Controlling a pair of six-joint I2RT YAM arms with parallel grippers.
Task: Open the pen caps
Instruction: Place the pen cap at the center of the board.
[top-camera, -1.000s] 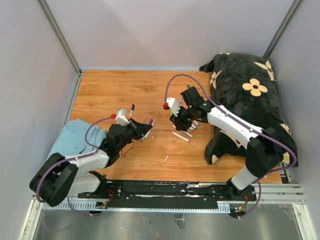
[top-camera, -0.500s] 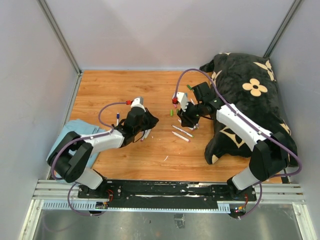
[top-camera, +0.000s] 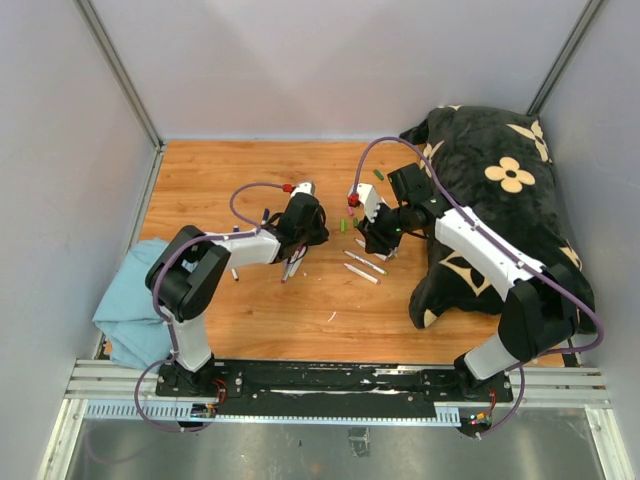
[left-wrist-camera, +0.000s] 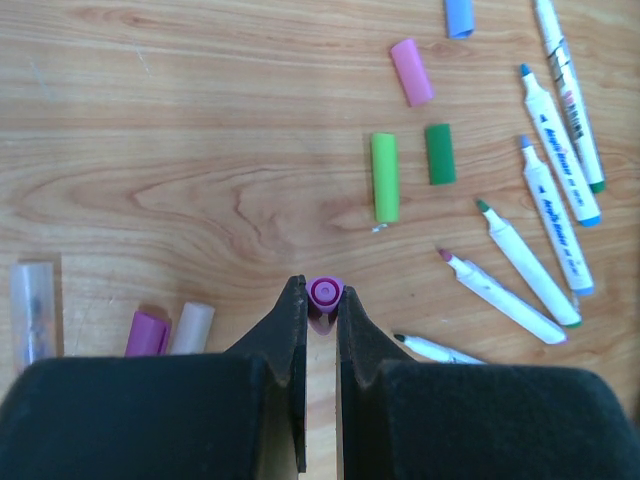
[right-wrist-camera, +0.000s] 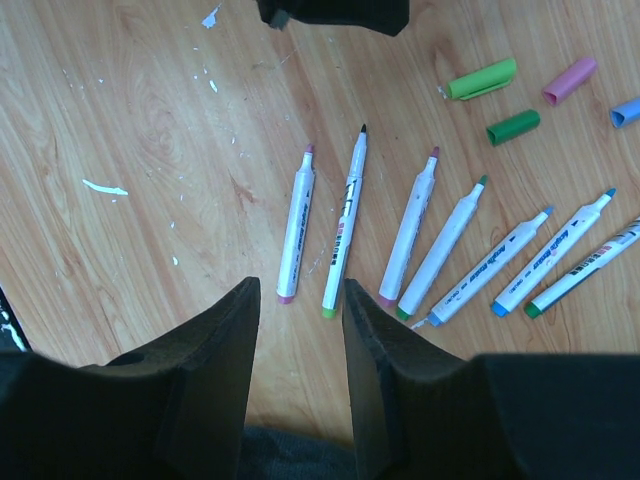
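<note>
Swung centreward, my left gripper (left-wrist-camera: 320, 308) pinches a small purple plastic pen cap (left-wrist-camera: 325, 291); next I'd release it by the loose green caps (left-wrist-camera: 384, 176). Right gripper (right-wrist-camera: 300, 305) hangs part-open, empty.

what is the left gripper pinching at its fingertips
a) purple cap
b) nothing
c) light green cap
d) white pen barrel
a: in the left wrist view the left gripper is shut on a purple cap, its round end facing the camera.
</note>
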